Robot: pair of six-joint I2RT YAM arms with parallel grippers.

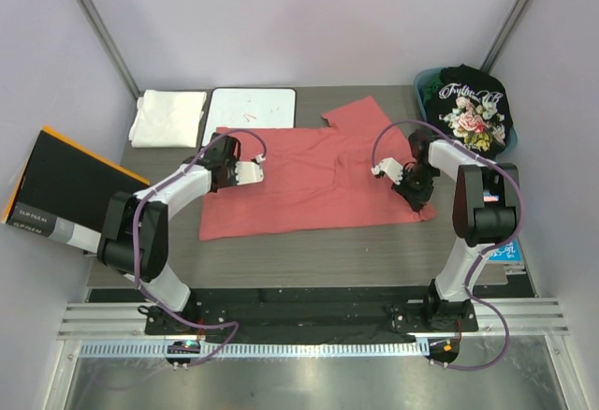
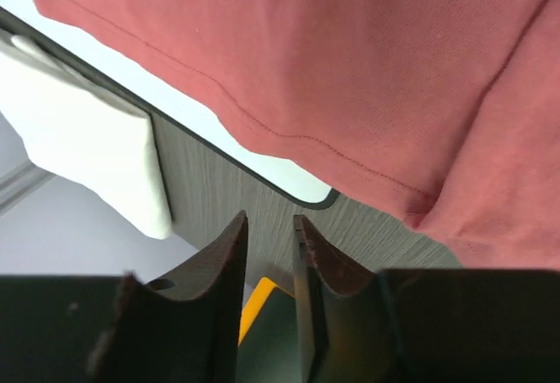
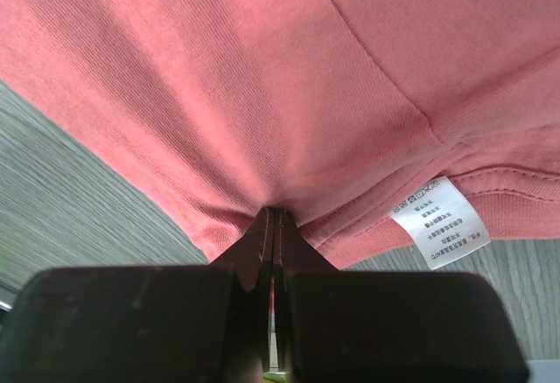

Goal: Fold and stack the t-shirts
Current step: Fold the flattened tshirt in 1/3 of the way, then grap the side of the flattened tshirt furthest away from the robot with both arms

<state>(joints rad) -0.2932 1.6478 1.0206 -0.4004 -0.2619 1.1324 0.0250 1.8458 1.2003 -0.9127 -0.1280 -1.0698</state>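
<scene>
The salmon-red t-shirt [image 1: 309,181] lies spread on the table [image 1: 309,260]. Its far hem overlaps the whiteboard [image 1: 251,106]. Beyond its right sleeve, the black t-shirt [image 1: 473,106] is bunched and partly hidden. Beyond its far-left corner lies the folded white t-shirt [image 1: 168,117]. Bare table borders its near hem. The right gripper [image 3: 273,215] is clamped on its edge. The left gripper [image 2: 269,226] has its 2 fingers slightly parted, holding nothing.
</scene>
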